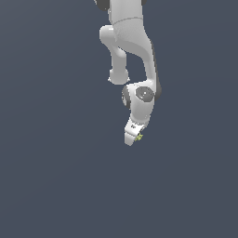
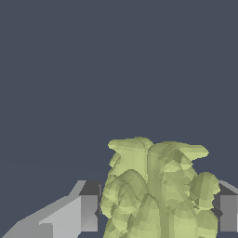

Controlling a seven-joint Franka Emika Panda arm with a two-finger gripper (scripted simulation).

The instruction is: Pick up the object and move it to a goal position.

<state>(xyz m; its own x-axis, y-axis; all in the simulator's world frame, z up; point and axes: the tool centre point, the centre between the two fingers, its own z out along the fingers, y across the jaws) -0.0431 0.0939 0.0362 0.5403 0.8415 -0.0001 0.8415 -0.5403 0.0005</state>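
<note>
**End effector closed on the yellow-green lump**

The end effector (image 2: pixel 158 211) has its two fingers (image 2: pixel 88 213) pressed against either side of the lump (image 2: pixel 155 190), a bumpy yellow-green object that fills the gap between them. In the exterior view the lump (image 1: pixel 139 136) shows only as a tiny speck at the end effector's (image 1: pixel 133 137) tip. The white arm (image 1: pixel 132 42) reaches down from above, over a plain dark blue-grey ground.

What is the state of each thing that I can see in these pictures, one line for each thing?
Gripper: jaws closed on the lump, one finger on each side of it.
Yellow-green lump: held between the jaws, bumpy, whole.
Robot arm: bent, wrist pointing down.
</note>
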